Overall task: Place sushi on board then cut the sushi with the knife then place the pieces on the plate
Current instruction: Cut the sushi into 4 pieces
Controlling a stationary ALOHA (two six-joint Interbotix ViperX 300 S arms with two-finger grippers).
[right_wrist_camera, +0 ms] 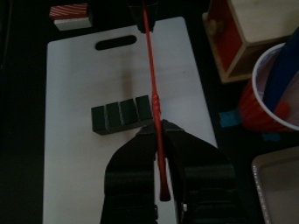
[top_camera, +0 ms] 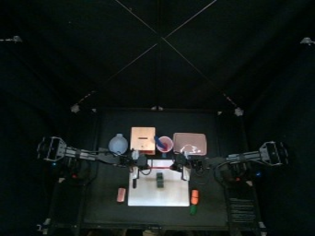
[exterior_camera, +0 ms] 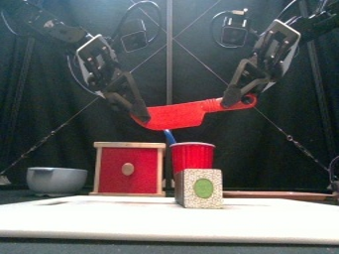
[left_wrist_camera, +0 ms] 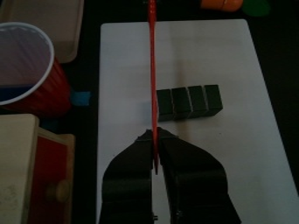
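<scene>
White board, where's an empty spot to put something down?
The white board is bare on both sides of the sushi roll: one patch toward its grip hole, one toward the other end. Above the roll it is crowded: the left gripper and right gripper hold the red knife there. Behind the board, the wooden box and red cup stand close together.

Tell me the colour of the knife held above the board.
Red; the knife shows best in the front view.

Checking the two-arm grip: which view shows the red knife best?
Front view: the red knife shows side-on between left pincer and right pincer. Wrist views show a thin edge-on line; the top view barely shows it.
</scene>
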